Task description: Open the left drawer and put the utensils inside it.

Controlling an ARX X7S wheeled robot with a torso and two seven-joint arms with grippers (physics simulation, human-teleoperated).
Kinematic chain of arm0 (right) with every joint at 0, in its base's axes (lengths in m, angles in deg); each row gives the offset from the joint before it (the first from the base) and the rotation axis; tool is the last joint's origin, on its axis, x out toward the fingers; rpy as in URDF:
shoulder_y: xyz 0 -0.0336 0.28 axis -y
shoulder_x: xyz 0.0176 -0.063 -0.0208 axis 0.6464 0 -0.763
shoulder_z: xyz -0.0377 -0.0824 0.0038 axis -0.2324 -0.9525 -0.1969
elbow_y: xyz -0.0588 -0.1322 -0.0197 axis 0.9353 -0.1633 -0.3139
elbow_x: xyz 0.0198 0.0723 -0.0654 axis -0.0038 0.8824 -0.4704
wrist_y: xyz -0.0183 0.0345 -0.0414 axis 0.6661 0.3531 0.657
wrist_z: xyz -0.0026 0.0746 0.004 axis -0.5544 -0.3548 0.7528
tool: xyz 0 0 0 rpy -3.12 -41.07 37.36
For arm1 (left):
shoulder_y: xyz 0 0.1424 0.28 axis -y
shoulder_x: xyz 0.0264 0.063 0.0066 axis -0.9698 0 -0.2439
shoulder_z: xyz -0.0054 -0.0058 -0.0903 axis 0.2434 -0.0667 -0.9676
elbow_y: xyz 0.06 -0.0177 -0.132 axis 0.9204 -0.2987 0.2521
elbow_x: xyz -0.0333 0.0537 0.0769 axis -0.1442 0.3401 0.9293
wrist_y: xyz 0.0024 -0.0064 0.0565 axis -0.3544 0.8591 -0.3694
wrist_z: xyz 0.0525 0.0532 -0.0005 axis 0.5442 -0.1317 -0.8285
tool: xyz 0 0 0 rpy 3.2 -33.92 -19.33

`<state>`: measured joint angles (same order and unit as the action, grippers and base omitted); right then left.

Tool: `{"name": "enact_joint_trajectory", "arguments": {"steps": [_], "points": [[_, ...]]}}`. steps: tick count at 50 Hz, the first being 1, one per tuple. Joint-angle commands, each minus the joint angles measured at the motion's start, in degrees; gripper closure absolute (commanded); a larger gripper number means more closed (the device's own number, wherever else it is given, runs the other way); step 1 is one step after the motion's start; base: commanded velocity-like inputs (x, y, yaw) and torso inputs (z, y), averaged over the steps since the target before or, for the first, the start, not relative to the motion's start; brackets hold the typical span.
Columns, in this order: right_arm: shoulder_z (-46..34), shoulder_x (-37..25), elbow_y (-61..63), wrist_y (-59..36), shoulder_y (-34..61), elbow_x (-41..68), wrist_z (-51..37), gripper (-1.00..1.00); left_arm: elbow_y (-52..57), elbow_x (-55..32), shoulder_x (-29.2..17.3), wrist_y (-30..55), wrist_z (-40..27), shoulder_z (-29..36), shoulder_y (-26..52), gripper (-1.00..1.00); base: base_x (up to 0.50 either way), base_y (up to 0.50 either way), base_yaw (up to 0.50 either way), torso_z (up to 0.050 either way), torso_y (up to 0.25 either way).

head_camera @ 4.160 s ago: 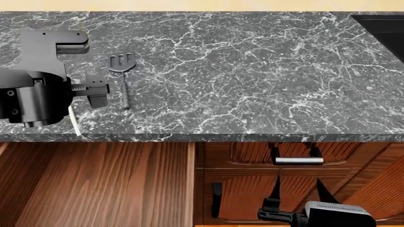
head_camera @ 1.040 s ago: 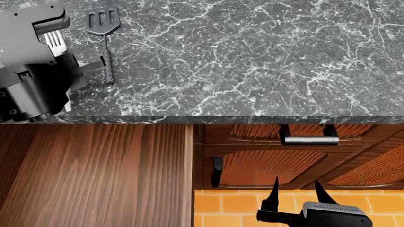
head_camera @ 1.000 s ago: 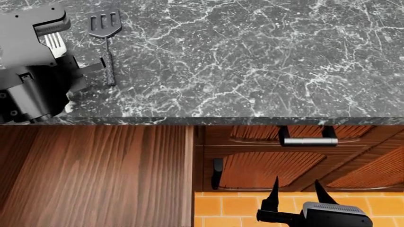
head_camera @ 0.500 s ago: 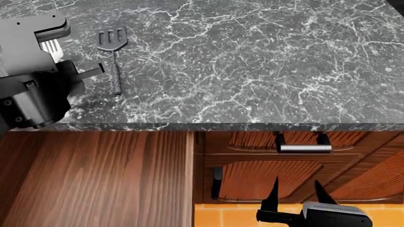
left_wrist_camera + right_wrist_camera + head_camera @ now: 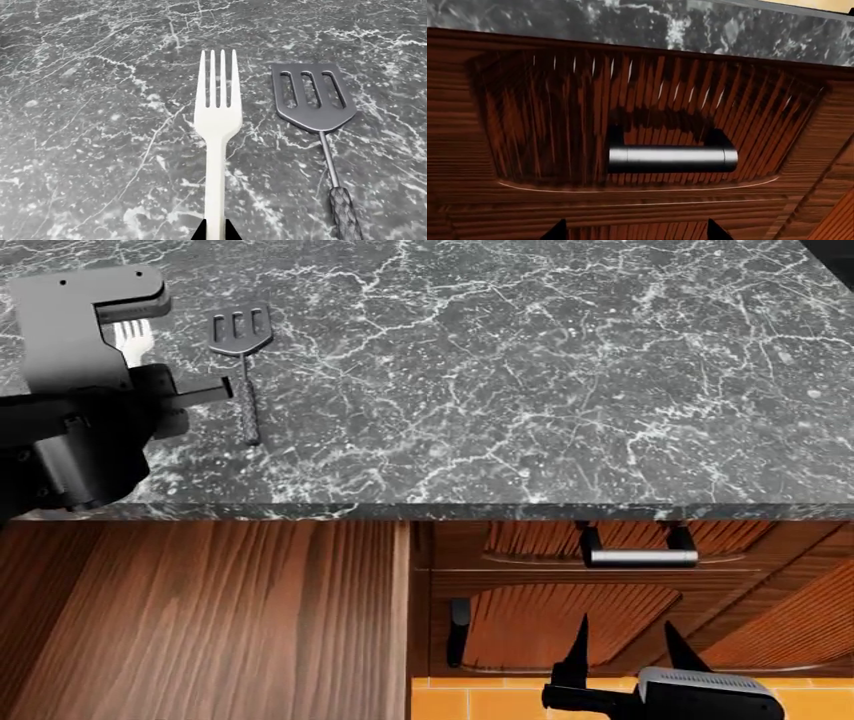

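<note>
The white fork (image 5: 215, 125) lies lengthwise on the marble counter (image 5: 534, 390), and my left gripper (image 5: 215, 234) is shut on its handle, one black tip pressed against each side. In the head view only the fork's tines (image 5: 130, 332) show past the left arm. The dark grey slotted spatula (image 5: 312, 100) rests beside the fork, untouched, and shows again as the spatula (image 5: 243, 350) from above. The left drawer (image 5: 200, 620) stands open below the counter's edge, its striped floor bare. My right gripper (image 5: 625, 645) hangs open low down.
A second, shut drawer with a silver bar handle (image 5: 672, 156) faces my right gripper (image 5: 636, 232), which stands apart from it. That handle (image 5: 641, 558) sits right of the open drawer. A black cabinet handle (image 5: 458, 630) and orange floor tiles (image 5: 481, 698) lie below.
The head view has shifted, so the counter's edge sits lower in frame and less orange floor shows. My left gripper stays on the fork. The right arm has not moved.
</note>
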<state>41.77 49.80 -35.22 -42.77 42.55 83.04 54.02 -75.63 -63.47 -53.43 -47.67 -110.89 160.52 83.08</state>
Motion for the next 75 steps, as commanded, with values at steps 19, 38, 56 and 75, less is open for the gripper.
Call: {"name": "enact_joint_trajectory", "arguments": {"steps": [19, 38, 56, 75], "points": [[-0.15, 0.23, 0.09, -0.45, 0.09, -1.61, -0.46, -1.0, -1.24, 5.99, 2.05, 10.34, 12.12, 3.71, 4.59, 1.0, 0.0, 0.0, 0.0, 0.0, 0.0], [-0.4, -0.04, 0.81, -0.83, -0.02, -1.57, -0.78, -1.0, -1.3, 7.63, 2.35, 11.87, 16.2, 3.93, 5.03, 1.0, 0.0, 0.0, 0.0, -0.003, 0.067], [-0.89, 0.28, -1.63, 0.88, 0.9, -1.76, -0.23, -1.0, -2.78, 7.93, 3.91, 19.63, 21.13, 6.27, 7.72, 1.0, 0.0, 0.0, 0.0, -0.005, 0.165], [-1.39, -0.06, 0.29, -0.11, 0.15, -2.3, -1.1, -1.0, -3.59, 8.86, 4.97, 24.15, 28.15, 7.33, 9.0, 1.0, 0.0, 0.0, 0.0, 0.0, 0.0]]}}
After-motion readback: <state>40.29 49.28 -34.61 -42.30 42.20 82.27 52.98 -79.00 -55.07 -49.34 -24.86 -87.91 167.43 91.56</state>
